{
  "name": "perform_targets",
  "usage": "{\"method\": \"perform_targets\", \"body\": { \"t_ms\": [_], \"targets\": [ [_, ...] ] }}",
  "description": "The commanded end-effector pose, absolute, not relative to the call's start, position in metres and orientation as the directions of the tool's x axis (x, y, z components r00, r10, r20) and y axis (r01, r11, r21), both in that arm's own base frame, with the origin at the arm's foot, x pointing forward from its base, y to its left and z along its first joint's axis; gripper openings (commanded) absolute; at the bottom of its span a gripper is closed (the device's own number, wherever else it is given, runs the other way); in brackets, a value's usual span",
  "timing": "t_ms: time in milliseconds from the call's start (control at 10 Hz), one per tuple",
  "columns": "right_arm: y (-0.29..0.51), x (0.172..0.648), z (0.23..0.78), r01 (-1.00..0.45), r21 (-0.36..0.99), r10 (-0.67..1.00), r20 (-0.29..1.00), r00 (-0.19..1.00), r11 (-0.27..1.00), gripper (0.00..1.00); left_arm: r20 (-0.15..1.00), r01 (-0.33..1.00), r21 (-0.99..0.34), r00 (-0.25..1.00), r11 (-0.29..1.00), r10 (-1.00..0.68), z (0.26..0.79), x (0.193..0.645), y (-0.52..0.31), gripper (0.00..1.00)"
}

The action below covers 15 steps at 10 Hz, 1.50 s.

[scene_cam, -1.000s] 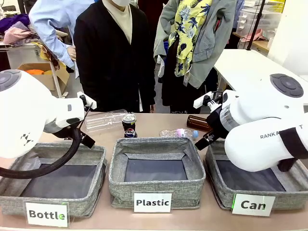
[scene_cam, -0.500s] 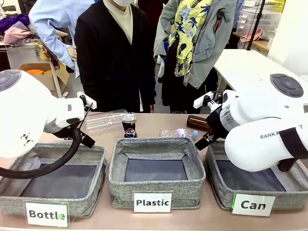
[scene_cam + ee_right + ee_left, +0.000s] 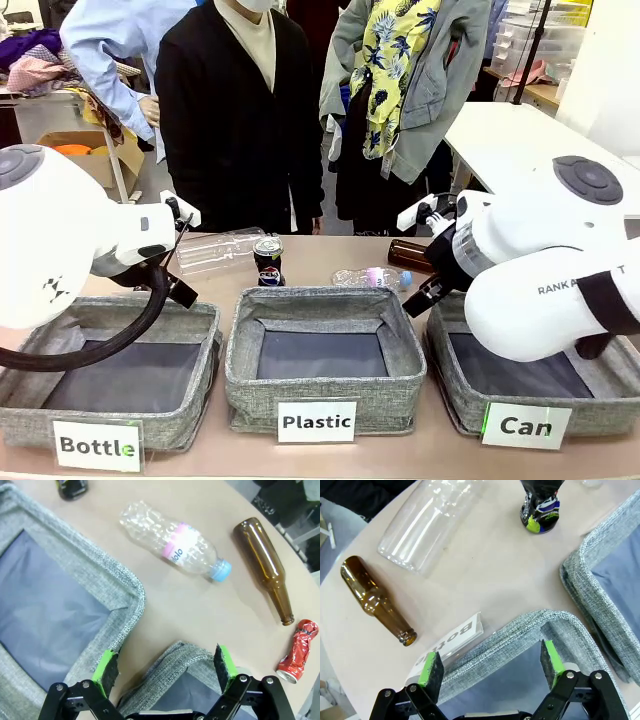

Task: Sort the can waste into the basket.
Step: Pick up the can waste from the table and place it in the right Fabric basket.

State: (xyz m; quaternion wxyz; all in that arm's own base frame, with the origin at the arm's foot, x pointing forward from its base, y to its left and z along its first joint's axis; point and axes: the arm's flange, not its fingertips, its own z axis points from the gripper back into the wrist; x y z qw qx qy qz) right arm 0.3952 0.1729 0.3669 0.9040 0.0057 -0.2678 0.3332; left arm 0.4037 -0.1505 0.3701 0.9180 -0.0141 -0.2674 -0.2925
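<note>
A black Pepsi can (image 3: 268,262) stands upright on the table behind the middle bin; it is also at the top of the left wrist view (image 3: 540,509). A crushed shiny red can (image 3: 297,651) lies on the table at the right edge of the right wrist view. The grey basket labelled "Can" (image 3: 455,395) sits front right, its dark floor bare. My right gripper (image 3: 165,665) hangs open over that basket's far left corner rim. My left gripper (image 3: 490,662) is open above the "Bottle" bin's rim (image 3: 535,620), holding nothing.
Grey bins labelled "Bottle" (image 3: 30,425) and "Plastic" (image 3: 245,385) sit left and middle. A clear plastic bottle (image 3: 215,248), a crumpled pink-labelled bottle (image 3: 175,542) and brown glass bottles (image 3: 265,565) (image 3: 375,600) lie on the table. People stand at the far edge.
My right arm has shifted slightly to the left. The left arm and the objects on the table have stayed put.
</note>
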Motion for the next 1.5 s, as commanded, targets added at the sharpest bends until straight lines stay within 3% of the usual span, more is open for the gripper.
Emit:
{"method": "perform_targets", "body": {
  "t_ms": [0, 200, 400, 600, 800, 1000, 1200, 1400],
  "targets": [
    [0.173, 0.395, 0.368, -0.606, -0.168, 0.599, 0.489, 0.634, 0.778, 1.00, 0.499, 0.545, 0.131, 0.686, 0.828, -0.530, 0.370, 0.404, -0.151, 1.00],
    [0.176, 0.383, 0.408, -0.618, -0.221, 0.633, 0.496, 0.594, 0.754, 1.00, 0.458, 0.605, 0.041, 0.696, 0.795, -0.553, 0.410, 0.384, -0.153, 1.00],
    [0.144, 0.361, 0.452, -0.599, -0.093, 0.525, 0.600, 0.604, 0.795, 1.00, 0.524, 0.639, -0.090, 0.682, 0.764, -0.509, 0.458, 0.354, -0.146, 1.00],
    [0.111, 0.339, 0.482, -0.587, 0.153, 0.403, 0.590, 0.699, 0.795, 1.00, 0.580, 0.642, -0.246, 0.698, 0.726, -0.420, 0.490, 0.320, -0.116, 1.00],
    [0.058, 0.320, 0.499, -0.467, 0.465, 0.205, 0.508, 0.836, 0.752, 1.00, 0.614, 0.647, -0.483, 0.730, 0.590, -0.299, 0.504, 0.301, -0.046, 1.00],
    [-0.028, 0.298, 0.482, -0.516, 0.600, 0.116, 0.577, 0.808, 0.611, 1.00, 0.684, 0.620, -0.649, 0.729, 0.440, -0.018, 0.486, 0.286, 0.063, 1.00],
    [-0.101, 0.283, 0.447, -0.451, 0.722, -0.101, 0.579, 0.809, 0.524, 1.00, 0.608, 0.510, -0.781, 0.751, 0.359, 0.257, 0.436, 0.278, 0.084, 1.00],
    [-0.157, 0.275, 0.411, -0.350, 0.844, -0.370, 0.502, 0.782, 0.406, 1.00, 0.485, 0.384, -0.873, 0.744, 0.299, 0.459, 0.384, 0.264, 0.109, 1.00]
  ]
}}
